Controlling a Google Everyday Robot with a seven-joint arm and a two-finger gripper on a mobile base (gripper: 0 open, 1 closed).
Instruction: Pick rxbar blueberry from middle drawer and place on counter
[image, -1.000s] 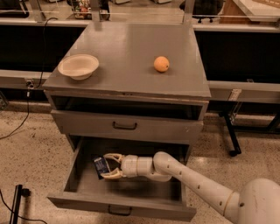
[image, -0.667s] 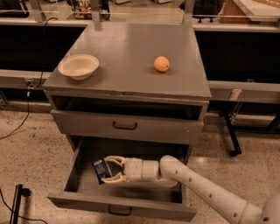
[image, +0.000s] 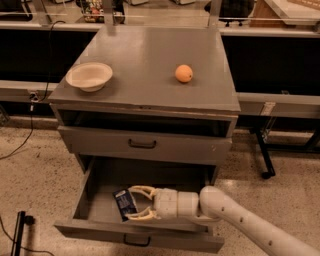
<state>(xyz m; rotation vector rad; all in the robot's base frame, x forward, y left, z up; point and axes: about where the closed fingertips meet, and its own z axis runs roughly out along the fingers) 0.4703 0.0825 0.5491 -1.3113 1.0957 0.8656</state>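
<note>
A matte grey square counter (image: 150, 60) is topping a grey metal cabinet that is standing on speckled beige floor (image: 35, 175), with a long black-fronted bench (image: 280, 60) running behind it. A shallow cream bowl (image: 89, 76) is sitting near the counter's left edge and a round orange fruit (image: 183, 73) right of centre, leaving the front half bare. Below a closed grey drawer front (image: 185, 147), the deep grey middle drawer (image: 97, 187) is hanging pulled out. The white arm (image: 240, 220) is reaching in from the right. The cream two-finger gripper (image: 131, 202) is resting low inside, jaws apart, straddling the dark navy rxbar blueberry (image: 123, 204) near the drawer's front wall.
</note>
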